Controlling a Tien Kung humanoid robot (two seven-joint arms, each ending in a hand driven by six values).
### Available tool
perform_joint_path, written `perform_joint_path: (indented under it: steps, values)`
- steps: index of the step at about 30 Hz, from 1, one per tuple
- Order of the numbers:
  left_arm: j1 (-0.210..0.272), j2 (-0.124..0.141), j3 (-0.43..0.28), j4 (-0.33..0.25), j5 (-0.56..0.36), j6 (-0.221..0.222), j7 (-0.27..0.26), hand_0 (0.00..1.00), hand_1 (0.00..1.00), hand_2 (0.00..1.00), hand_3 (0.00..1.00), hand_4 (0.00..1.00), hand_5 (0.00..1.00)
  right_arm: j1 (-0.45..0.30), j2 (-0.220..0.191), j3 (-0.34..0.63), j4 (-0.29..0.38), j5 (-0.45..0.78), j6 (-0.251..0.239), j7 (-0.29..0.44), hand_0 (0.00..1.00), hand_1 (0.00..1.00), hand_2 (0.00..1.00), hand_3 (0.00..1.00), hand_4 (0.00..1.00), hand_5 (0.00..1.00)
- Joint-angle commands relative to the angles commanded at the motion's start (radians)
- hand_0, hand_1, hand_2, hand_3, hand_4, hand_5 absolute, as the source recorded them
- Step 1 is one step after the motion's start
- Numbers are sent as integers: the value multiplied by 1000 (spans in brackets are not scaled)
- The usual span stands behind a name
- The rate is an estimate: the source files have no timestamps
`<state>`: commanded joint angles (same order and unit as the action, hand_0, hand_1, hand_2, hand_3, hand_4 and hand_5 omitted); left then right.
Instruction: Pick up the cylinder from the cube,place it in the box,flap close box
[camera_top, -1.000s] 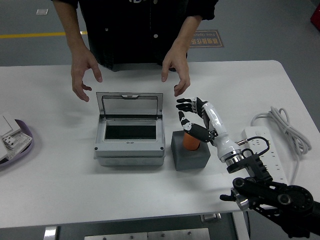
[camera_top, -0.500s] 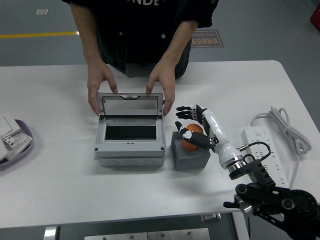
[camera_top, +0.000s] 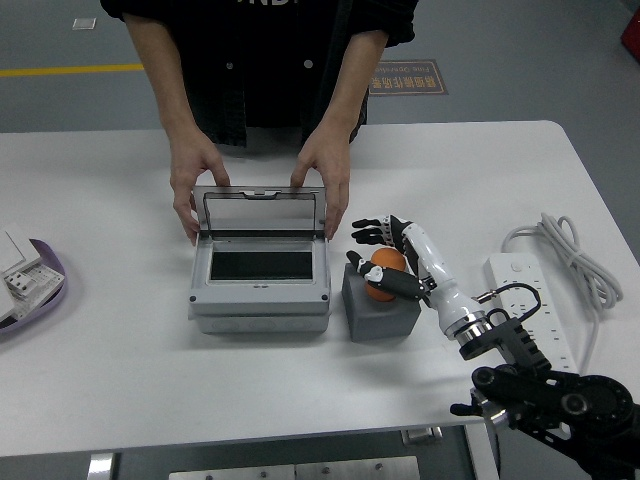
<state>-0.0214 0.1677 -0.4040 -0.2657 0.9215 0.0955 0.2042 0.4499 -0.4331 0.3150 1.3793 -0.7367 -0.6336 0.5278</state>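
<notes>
An orange cylinder (camera_top: 383, 272) stands in the top of a dark grey cube (camera_top: 380, 308), right of the grey box (camera_top: 260, 290). The box's lid (camera_top: 264, 212) stands upright at its back. My right hand (camera_top: 378, 252) reaches in from the lower right; its fingers are still open and its thumb lies across the front of the cylinder, which leans slightly and sits high in the cube. A person at the far side holds both upper corners of the lid, one hand (camera_top: 195, 185) at the left and the other hand (camera_top: 327, 180) at the right. My left arm is out of view.
A white power strip (camera_top: 530, 300) with a coiled cable (camera_top: 580, 265) lies at the right. At the left edge a purple tray (camera_top: 35, 290) holds white parts. The table's near edge runs just below the cube and box.
The person's hands came down from above the table and took hold of the lid's corners. My right hand, still open, came down around the cylinder, which has stayed in place.
</notes>
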Motion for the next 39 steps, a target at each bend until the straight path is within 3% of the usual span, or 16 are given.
perform_joint_path:
  steps: [19, 20, 25, 26, 31, 32, 37, 38, 39]
  values:
    - [8, 2, -19, -1, 27, -9, 14, 507, 553, 561, 589, 688, 252, 5, -18, -35, -23, 31, 28, -1, 715, 609, 629, 643, 748, 190]
    - [8, 2, -18, -1, 25, -8, 13, 507, 553, 561, 590, 687, 252, 6, -18, -35, -24, 31, 30, -1, 713, 608, 629, 645, 688, 158]
    - [8, 2, -17, -1, 24, -8, 12, 507, 553, 561, 590, 687, 252, 7, -17, -35, -25, 31, 31, -1, 713, 608, 629, 645, 688, 158]
    - [8, 2, -17, -1, 24, -8, 12, 507, 553, 561, 590, 687, 251, 7, -17, -35, -25, 30, 30, -2, 705, 610, 634, 647, 557, 61]
    - [7, 3, -15, -1, 22, -7, 10, 507, 553, 561, 590, 687, 251, 9, -18, -36, -23, 25, 30, -5, 705, 610, 634, 647, 557, 61]
    - [7, 3, -14, 0, 22, -7, 9, 507, 554, 562, 590, 686, 251, 9, -18, -36, -22, 24, 30, -6, 699, 625, 625, 646, 447, 18]
    - [4, 3, -12, 0, 18, -6, 7, 507, 554, 562, 590, 686, 251, 10, -20, -34, -19, 15, 33, -11, 699, 625, 625, 646, 447, 18]
    - [4, 3, -12, 0, 18, -5, 7, 507, 554, 562, 590, 685, 251, 10, -20, -34, -18, 13, 34, -12, 738, 639, 601, 631, 315, 2]
    - [4, 3, -12, 0, 17, -5, 6, 507, 554, 562, 590, 685, 251, 10, -20, -33, -17, 10, 34, -13, 738, 639, 601, 631, 315, 2]
